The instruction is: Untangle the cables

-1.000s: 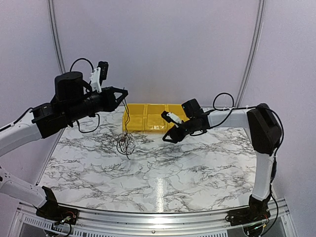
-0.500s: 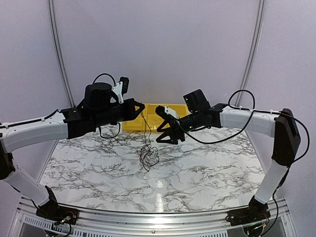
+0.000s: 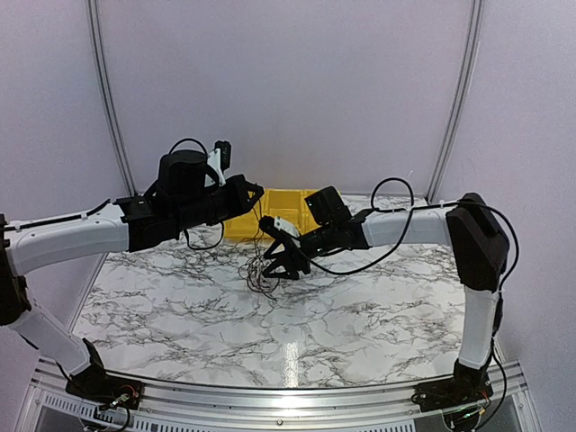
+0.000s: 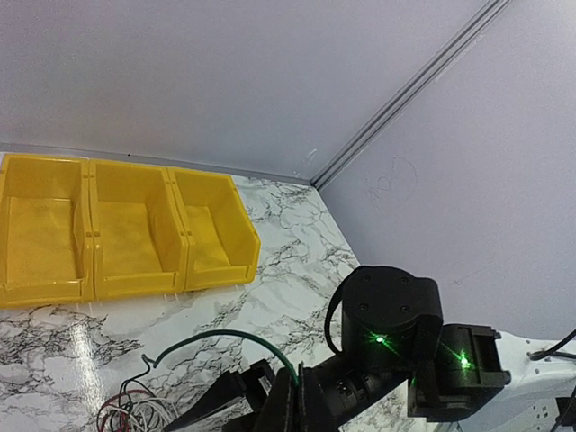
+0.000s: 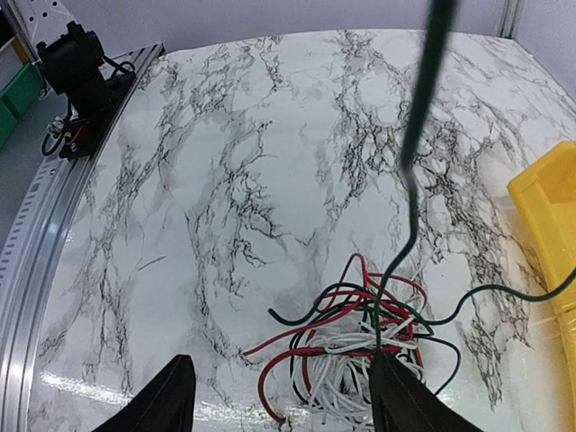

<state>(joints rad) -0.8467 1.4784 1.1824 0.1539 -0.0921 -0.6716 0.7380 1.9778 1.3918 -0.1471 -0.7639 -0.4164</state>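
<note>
Left to right. My left claw (image 3: 257,197), which a second ago hung over the left part of the worktop (image 3: 360,306), now stands near the middle. It is clenched on the upper end of a green strand (image 5: 421,108); its fingers show in its own wrist view. The strand runs steeply down from it into the cables (image 5: 360,346), a small bunch of red, white and dark wires. The bunch has travelled with the left claw and now hangs over mid-worktop, in front of the yellow bins (image 4: 135,279). All of it appears to hang clear of the marble, held up by the green strand. My right claw (image 5: 283,360) was back beside the bins a second ago. It has since swung in and down, and now hovers just beside the bunch on its right. Its jaws have spread over that second and are released, gripping nothing. Its fingers (image 5: 171,400) stand wide to either side of the wires, close above them, and I cannot tell whether they touch any. I judge the meaning for the task as follows. One end is already secured and raised, and the second claw is in place to take hold of the remaining wires. No wire is separated yet, and the bunch is as knotted as it was. A next move would call for closing on the bulk, not on the raised strand, so that pulling apart draws that strand out instead of dragging the whole bunch.
</note>
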